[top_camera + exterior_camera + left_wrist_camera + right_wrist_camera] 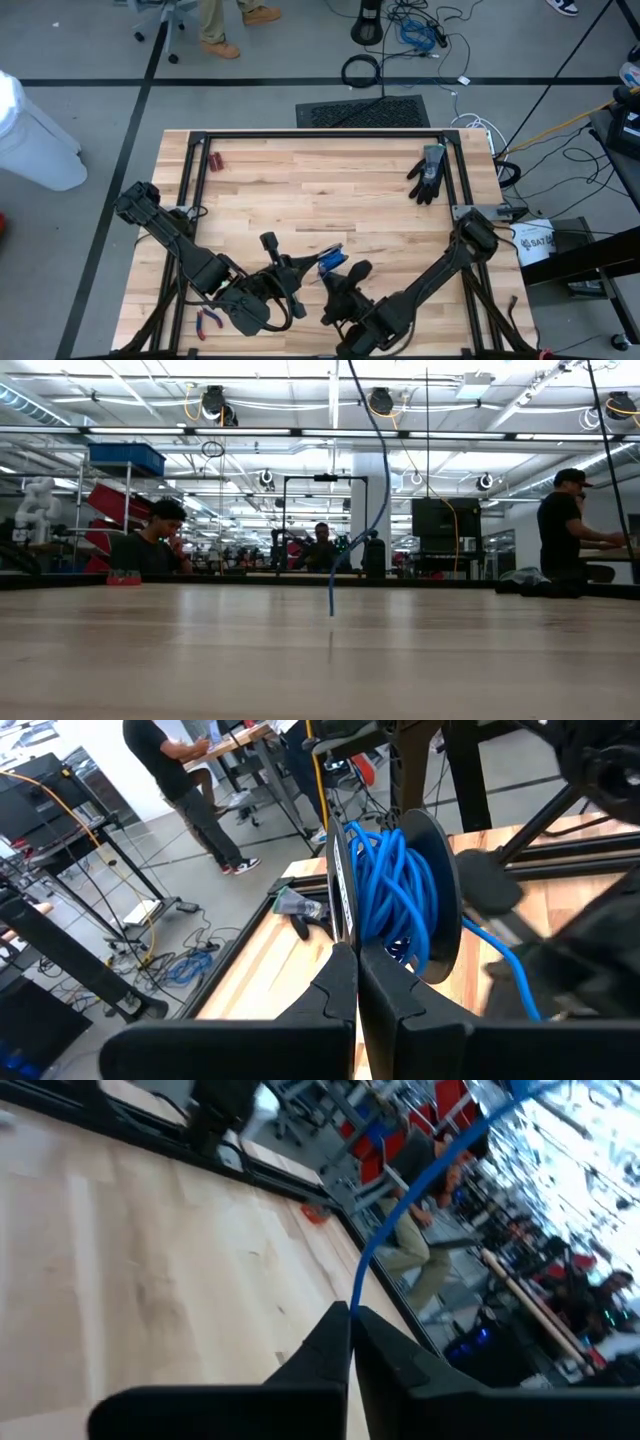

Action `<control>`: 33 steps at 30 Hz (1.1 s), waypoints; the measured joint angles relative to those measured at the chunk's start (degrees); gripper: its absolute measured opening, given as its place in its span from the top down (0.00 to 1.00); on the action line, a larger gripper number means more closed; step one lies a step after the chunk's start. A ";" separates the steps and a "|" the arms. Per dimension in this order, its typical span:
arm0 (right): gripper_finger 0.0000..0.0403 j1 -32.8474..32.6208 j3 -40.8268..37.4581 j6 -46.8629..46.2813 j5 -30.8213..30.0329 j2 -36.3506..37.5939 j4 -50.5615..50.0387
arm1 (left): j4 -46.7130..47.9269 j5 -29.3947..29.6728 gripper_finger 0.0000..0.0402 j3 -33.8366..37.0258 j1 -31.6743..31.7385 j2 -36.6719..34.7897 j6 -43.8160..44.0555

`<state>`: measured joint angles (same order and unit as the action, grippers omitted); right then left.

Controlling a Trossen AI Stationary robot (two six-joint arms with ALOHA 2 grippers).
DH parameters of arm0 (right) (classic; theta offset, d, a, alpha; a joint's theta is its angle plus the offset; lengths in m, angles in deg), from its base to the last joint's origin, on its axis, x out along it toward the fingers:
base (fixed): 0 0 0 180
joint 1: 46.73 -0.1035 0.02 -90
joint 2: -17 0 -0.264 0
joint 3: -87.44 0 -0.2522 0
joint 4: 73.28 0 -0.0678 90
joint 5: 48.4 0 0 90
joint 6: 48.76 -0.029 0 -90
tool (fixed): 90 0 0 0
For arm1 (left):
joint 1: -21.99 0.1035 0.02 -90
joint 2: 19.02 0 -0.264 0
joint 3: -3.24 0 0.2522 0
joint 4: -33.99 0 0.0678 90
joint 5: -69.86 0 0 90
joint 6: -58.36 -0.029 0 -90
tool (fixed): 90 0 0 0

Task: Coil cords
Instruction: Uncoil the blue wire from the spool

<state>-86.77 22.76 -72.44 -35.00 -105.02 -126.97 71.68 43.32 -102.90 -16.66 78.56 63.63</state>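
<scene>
A bright blue cord point(395, 880) is wound in several turns on a black two-disc reel point(443, 890). It shows as a blue patch in the high view point(330, 258), near the table's front middle. My left gripper point(356, 948) is shut on one reel disc. A loose strand point(500, 960) leaves the reel. My right gripper point(350, 1312), just right of the left one point(345, 272), is shut on a strand of the blue cord point(400, 1210). In the low view the cord point(335, 575) hangs down from above to just over the tabletop. My left gripper pinches the rim of the reel's thin black disc point(340, 915) between its two fingers, edge-on. The reel stands on edge in the hold, and the blue coil sits beside the fingers. My right gripper pinches a single strand of the blue cord point(358, 1285) between its fingertips. The cord curves away from the fingers.
A black glove point(428, 172) lies at the table's far right. Small red-handled pliers point(208, 320) lie at the near left, by the left arm. A small red object point(215, 160) lies at the far left. A black frame point(320, 133) borders the table; people sit and stand beyond it.
</scene>
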 joint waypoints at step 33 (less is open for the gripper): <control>1.00 -15.35 0.04 28.47 0.01 20.96 22.01 | 5.39 -3.47 0.99 -0.09 -0.64 0.02 -1.24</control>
<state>-102.12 22.80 -43.97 -34.99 -84.06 -104.96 77.07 39.85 -102.98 -17.31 78.58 62.39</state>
